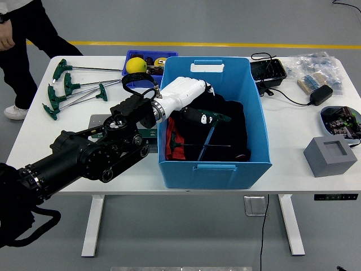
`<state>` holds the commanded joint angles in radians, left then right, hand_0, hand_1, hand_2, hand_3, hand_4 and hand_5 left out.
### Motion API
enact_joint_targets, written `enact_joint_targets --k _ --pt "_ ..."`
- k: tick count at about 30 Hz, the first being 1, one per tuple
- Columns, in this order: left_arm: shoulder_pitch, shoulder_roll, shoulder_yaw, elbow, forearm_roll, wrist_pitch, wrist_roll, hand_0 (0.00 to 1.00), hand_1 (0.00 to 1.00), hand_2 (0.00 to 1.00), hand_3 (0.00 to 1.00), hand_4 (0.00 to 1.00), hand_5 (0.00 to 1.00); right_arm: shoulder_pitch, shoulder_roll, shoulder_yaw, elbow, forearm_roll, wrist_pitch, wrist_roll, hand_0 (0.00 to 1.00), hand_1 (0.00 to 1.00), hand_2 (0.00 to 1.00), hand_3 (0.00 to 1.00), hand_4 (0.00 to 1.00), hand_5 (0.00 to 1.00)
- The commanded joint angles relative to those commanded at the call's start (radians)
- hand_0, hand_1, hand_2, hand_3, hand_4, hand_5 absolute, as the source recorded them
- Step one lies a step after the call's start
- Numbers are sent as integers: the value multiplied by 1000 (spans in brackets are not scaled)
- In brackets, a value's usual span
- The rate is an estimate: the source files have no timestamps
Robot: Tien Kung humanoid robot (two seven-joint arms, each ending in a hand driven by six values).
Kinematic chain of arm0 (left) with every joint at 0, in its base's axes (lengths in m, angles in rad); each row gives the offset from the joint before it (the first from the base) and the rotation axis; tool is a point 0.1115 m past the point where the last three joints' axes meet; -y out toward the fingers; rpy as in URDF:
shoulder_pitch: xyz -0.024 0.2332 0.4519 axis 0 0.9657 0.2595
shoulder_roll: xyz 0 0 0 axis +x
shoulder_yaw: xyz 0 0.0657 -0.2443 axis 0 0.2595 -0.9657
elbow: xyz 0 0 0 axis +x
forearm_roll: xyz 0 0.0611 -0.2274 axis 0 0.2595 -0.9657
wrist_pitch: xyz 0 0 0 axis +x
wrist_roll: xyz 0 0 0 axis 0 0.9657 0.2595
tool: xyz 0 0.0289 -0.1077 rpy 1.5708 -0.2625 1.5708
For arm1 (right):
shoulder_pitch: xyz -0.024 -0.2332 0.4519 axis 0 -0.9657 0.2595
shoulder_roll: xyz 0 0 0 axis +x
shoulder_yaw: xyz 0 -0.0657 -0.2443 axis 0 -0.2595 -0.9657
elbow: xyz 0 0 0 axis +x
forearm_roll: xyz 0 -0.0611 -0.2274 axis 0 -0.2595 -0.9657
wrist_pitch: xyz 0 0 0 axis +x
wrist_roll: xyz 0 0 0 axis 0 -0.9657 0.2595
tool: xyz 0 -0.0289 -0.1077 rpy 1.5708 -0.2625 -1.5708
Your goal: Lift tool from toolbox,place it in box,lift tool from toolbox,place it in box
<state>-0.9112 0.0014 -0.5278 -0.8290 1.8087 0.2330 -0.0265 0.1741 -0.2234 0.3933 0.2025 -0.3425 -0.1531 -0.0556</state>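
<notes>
A grey workshop floor with a yellow line runs behind the white table [293, 158], where a big blue box [237, 84] stands in the middle. Inside it, on dark cloth, lie green-handled T-wrenches; one T-handle wrench [210, 131] slants just below the left hand [197, 107], whose white shell reaches over the box's left wall. The fingers point down toward that wrench's handle, but the view does not show whether they close on it or have let go. The right hand is not in view. More T-wrenches [73, 90] lie loose on the table's far left, near a small blue tray [131, 79] with a yellow ball [136, 65] and a grey toolbox [107, 125] half hidden under the forearm. A person [22, 45] stands at the far left corner, hands off the table. Judging by this, a placing step is ending; to do it well the hand should lift straight up, clear of the wall, without snagging cloth.
</notes>
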Motion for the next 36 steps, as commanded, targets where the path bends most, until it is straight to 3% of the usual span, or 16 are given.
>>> enact_joint_targets --k 6,7,12,13,14,19,20,26,31,36 --pt "79 29 -133 -92 -37 62 -5 881 902 946 662 851 485 0 -1 -8 -1 14 1 5 668 655 730 574 768 720" --pt "104 38 -174 -120 -78 69 -1 744 768 812 642 856 503 0 -2 -10 -1 17 1 7 668 655 729 574 770 722" --pt "183 62 -292 -201 -235 72 5 744 768 812 642 856 503 1 -3 -16 -2 27 1 12 668 655 729 574 770 722" --pt "205 68 -317 -221 -274 67 4 744 768 812 642 856 503 1 -4 -17 -2 29 2 12 668 655 729 574 770 722" --pt "223 71 -337 -237 -313 61 2 690 702 752 629 850 509 1 -4 -19 -2 32 1 14 669 653 730 574 770 722" --pt "315 77 -428 -319 -505 7 24 690 702 752 629 850 509 -1 -4 -23 -3 44 1 18 669 653 730 574 770 722" --pt "335 73 -450 -335 -520 -6 31 692 694 709 607 842 517 -1 -4 -25 -3 45 1 19 669 654 730 573 770 721" --pt "472 25 -600 -432 -515 -81 67 705 702 707 615 838 531 0 -3 -34 -3 57 0 24 668 654 731 573 769 721" --pt "546 18 -678 -471 -485 -152 99 705 702 707 615 838 531 4 -5 -43 -3 74 -1 30 668 654 731 573 769 721" --pt "595 14 -726 -488 -513 -170 87 711 707 709 628 838 542 7 -6 -47 -3 80 -1 33 669 653 730 573 768 720"
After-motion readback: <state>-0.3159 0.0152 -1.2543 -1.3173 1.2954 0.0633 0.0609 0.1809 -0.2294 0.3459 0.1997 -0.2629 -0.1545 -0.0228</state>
